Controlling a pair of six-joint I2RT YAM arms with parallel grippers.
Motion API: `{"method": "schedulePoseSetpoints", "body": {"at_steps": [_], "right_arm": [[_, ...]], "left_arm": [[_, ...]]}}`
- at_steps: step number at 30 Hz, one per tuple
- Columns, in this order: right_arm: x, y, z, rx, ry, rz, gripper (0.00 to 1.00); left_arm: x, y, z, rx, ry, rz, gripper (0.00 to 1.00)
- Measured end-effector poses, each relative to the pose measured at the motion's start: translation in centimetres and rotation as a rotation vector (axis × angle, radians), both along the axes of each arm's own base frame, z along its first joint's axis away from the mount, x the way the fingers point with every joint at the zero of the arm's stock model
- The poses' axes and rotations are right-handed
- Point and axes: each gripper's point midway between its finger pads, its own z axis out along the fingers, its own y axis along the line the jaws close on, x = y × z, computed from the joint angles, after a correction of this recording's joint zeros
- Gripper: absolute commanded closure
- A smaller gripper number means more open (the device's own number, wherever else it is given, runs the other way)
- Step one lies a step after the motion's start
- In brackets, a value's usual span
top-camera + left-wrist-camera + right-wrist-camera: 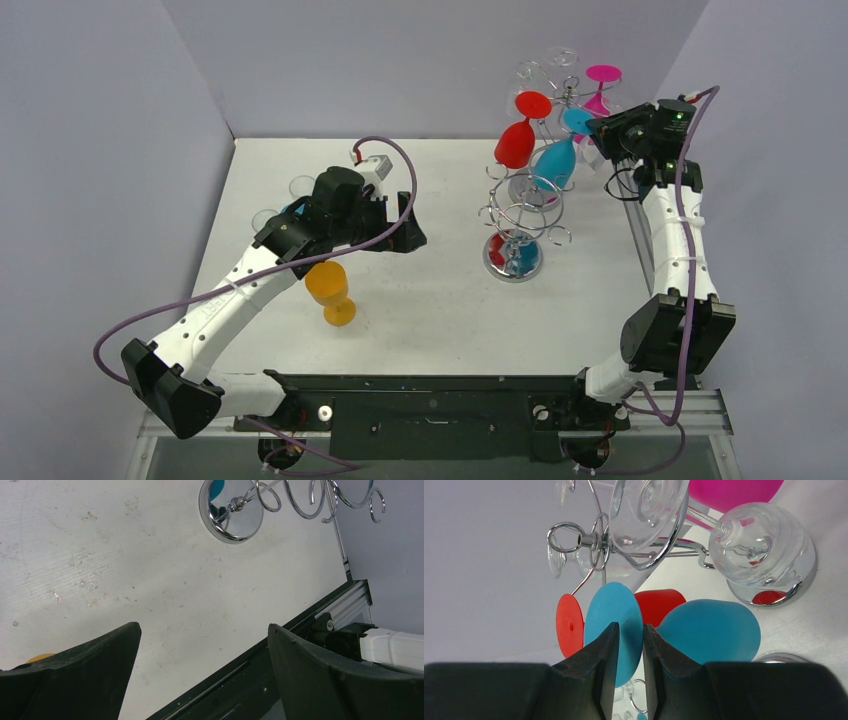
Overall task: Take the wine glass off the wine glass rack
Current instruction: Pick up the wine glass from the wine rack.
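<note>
My right end effector (630, 626) is up at the rack (520, 212), toward the far right corner of the worktop (430, 330). Its jaws are narrow, just a slit between them, and the blue glass (709, 630) shows in that slit, its foot disc right behind my fingertips (610, 635). Am I pinching it yet? I can't tell.

The glass hangs from the wire by its foot, bowl lower. I reckon it has to slide out along the wire rather than lift straight off, so I'm coming in level at the foot end.

Tight quarters here: the red glass (515, 143) is just beside it, with the pink glass (734, 490) and clear glasses (764, 545) crowding close. One bump could rattle the lot.

My left end effector (204, 626) is wide with nothing in it. It hovers over bare worktop left of the rack's base (231, 510), out of the way.

The orange glass (332, 290) stands toward the left edge, beside my left arm (230, 290).

The surface is white, matte, scuffed and speckled, and a black rail (430, 385) runs along the near edge. Plain pale lilac walls (400, 60) close in on the left, back and right.
</note>
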Motion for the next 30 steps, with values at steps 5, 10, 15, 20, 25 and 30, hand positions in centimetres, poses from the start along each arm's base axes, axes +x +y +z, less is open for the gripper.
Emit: {"method": "schedulePoseSetpoints", "body": {"at_steps": [5,10,15,20,25,30], "right_arm": [[0.1,0.2,-0.3,0.016,-0.001,0.004,0.91],[0.5,0.4,0.9,0.034,-0.047,0.009,1.0],[0.4,0.4,1.1,0.04,-0.054,0.01,1.0],[0.2,0.3,1.1,0.056,-0.061,0.001,1.0],[-0.3,0.3,1.1,0.1,-0.088,0.001,1.0],[-0.5,0.8,1.0,0.156,-0.117,0.013,1.0]], "left_arm": [[-0.1,-0.1,0.0,-0.001,0.002,-0.003,0.04],[-0.2,-0.2,0.0,0.0,0.0,-0.005,0.04],[-0.2,-0.4,0.1,0.0,-0.001,-0.006,0.04],[0.0,-0.4,-0.2,0.007,0.004,-0.004,0.04],[0.0,-0.5,-0.3,0.01,0.003,-0.003,0.04],[0.1,-0.5,-0.2,0.011,0.001,0.0,0.04]]}}
